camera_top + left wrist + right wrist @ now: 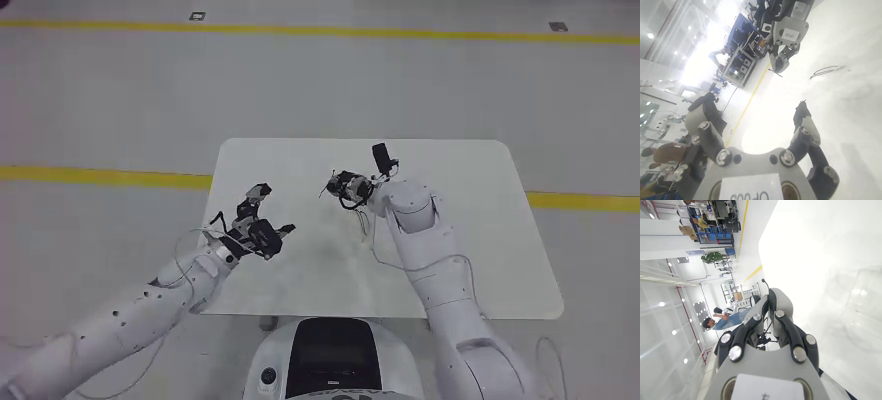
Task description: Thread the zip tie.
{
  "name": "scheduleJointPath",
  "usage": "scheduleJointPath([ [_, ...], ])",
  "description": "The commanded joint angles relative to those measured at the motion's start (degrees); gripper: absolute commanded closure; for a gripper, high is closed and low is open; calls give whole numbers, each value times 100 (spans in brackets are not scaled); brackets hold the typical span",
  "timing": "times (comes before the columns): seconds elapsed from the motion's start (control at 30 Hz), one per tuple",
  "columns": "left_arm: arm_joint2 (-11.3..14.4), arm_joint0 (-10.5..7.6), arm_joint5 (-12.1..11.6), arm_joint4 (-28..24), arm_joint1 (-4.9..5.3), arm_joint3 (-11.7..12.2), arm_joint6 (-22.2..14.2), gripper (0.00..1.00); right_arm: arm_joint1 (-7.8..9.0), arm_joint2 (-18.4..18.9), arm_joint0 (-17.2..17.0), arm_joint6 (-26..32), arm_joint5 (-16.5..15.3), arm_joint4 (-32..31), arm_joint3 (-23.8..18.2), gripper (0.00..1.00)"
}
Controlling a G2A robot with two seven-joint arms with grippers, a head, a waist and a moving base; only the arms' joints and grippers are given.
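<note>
white table (480,250) on grey floor (100,90). yellow stripe (300,30) across 12 o'clock, another (100,177) running 9 to 3 (table covers its middle). Right wrist view: blue rack (715,235), potted plant (712,256), round ceiling lights (661,304).

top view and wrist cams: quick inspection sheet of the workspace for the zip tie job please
surface: white table, rounded corners
job's things: zip tie pinched in the right gripper, above the table
clutter: spare zip ties lying loose on the table
grippers: left gripper open, holding nothing; right shut on the tie
cables: thin cable along the right forearm
surroundings: yellow floor line, racks behind
</note>
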Motion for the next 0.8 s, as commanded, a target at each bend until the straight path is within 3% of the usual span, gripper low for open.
scheduleJointPath([
  [0.0,291,-226,33,0,-57,40,-73,0,-1,-29,-24,35,0,83,-5,100],
  [0.03,403,-321,68,0,-83,73,-105,0,-1,-54,-30,44,0,98,-20,100],
  [0.3,403,-321,68,0,-83,73,-105,0,1,-63,-42,6,-16,94,-40,100],
  [0.43,438,-390,-6,0,-119,111,-249,0,-10,-235,-201,-481,0,71,-273,100],
  [0.6,875,-821,155,0,-227,171,-765,0,-74,-444,-487,-1327,0,199,-568,100],
  [0.77,1350,-1287,168,0,-409,238,-1169,0,-128,-525,-718,-1846,0,367,-740,100],
])
